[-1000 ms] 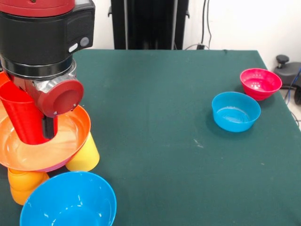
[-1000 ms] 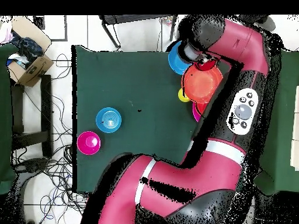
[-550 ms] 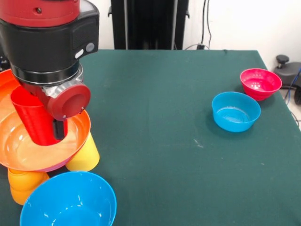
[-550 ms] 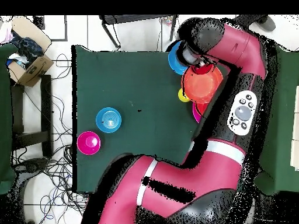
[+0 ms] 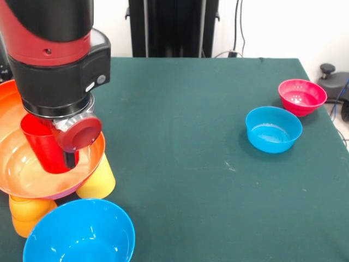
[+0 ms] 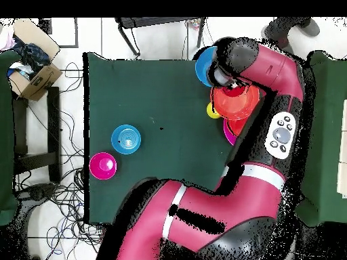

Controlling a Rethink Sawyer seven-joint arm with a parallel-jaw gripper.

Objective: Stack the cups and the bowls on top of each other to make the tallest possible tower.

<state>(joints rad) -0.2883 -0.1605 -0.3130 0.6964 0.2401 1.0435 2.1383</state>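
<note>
My gripper is shut on a red cup, one black finger showing on the cup's right side. The cup stands upright inside a wide orange bowl, its base at or just above the bowl's floor. That bowl rests on a pink bowl, whose rim just shows below it, and these sit on a yellow cup and an orange cup. In the overhead view the arm covers the gripper; the orange bowl and yellow cup show beside it.
A large blue bowl sits right in front of the stack, touching it or close to it. A small blue bowl and a magenta bowl stand far off to the right. The small blue bowl and magenta bowl also show from overhead.
The gripper has carried the red cup rightward in the front view and lowered it deeper into the orange bowl. The bowls and other cups have not moved.
</note>
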